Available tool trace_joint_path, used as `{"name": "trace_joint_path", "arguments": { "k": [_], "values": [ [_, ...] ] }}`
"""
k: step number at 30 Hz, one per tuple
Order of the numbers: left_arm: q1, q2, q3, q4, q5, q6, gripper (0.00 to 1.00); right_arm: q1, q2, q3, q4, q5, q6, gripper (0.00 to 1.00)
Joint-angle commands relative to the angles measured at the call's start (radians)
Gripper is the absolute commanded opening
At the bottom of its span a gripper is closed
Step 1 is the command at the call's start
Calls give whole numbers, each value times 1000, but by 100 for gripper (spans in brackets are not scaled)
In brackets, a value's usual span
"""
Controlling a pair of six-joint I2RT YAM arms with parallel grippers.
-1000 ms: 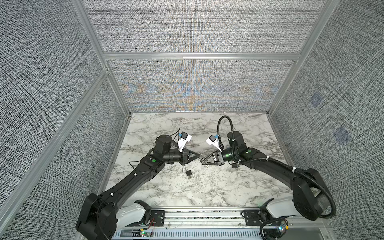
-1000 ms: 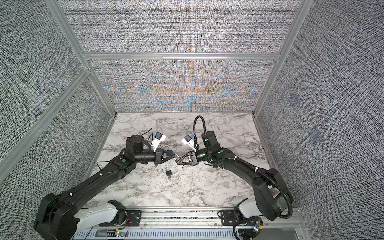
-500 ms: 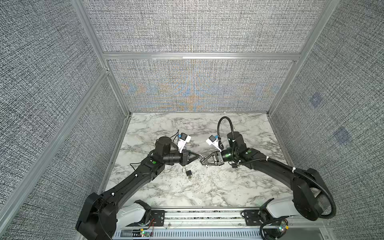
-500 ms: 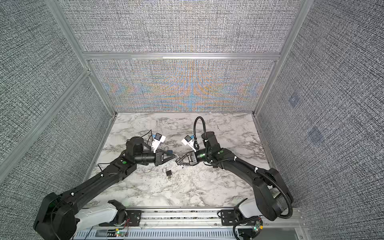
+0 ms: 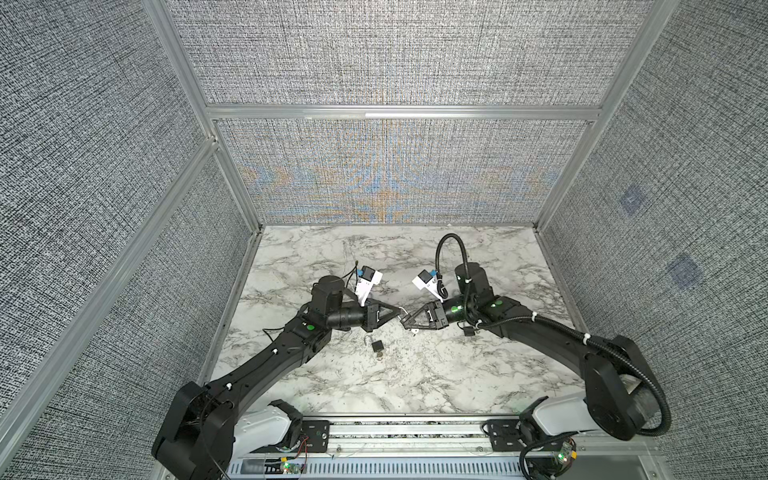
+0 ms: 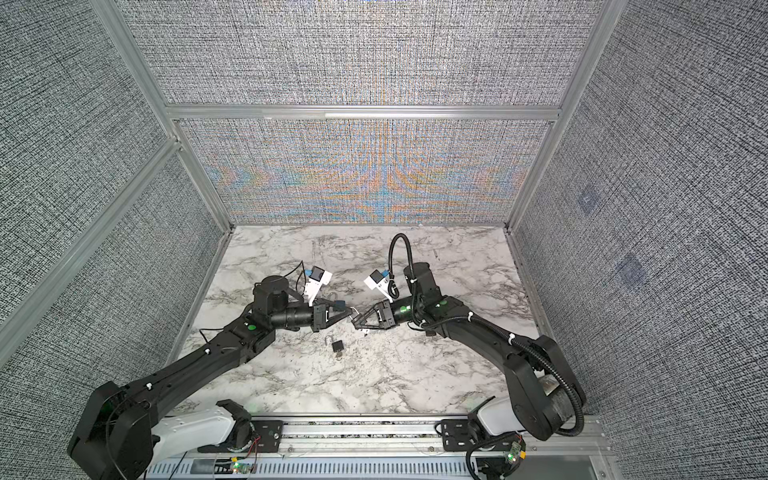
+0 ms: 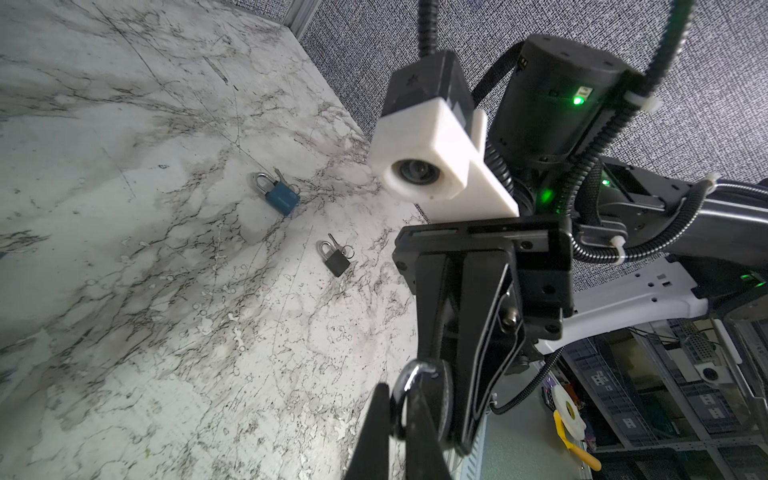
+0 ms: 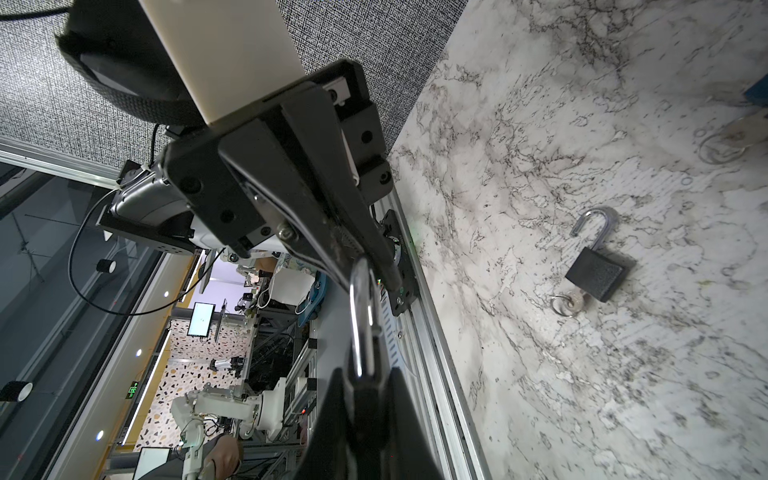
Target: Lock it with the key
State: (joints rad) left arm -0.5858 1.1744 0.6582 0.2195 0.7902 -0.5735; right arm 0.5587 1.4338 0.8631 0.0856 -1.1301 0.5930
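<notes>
Steel shackle (image 8: pixel 360 291) bridging two grippers above a marble table (image 5: pixel 374 257). The right gripper (image 5: pixel 413 323) is clamped on the body of the lock (image 8: pixel 362 340). The body is largely hidden between its fingers, and the shackle points straight out toward the left gripper (image 5: pixel 392 316). The left gripper is pinched closed on the far end of that shackle. The lock is thus carried in the air, tip to tip, clear of the table.

This split grip probably lets one arm brace the body while the other presses the shackle home, which is judged to be the step in hand. A pale piece (image 5: pixel 414 330) hanging just beneath the right gripper may be the key; it is too small to tell.

On the table below the left gripper lies an open black lock (image 5: pixel 377 346) with a key in its base, apart from both grippers. A blue lock (image 7: pixel 278 195) rests near the left gripper on its far side. A second black lock (image 7: pixel 334 259) lies behind the right gripper, under that arm. If shackle and body are misaligned, the lock would likely jam rather than click
</notes>
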Motion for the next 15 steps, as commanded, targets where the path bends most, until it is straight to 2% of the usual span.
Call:
{"name": "trace_joint_path", "arguments": {
  "k": [1,15],
  "values": [
    [-27,3,-11,4,153,4,0,-1,6,24,169,97,29,0],
    [-68,8,-45,23,153,-17,0,-23,11,47,200,159,42,0]
  ]
}}
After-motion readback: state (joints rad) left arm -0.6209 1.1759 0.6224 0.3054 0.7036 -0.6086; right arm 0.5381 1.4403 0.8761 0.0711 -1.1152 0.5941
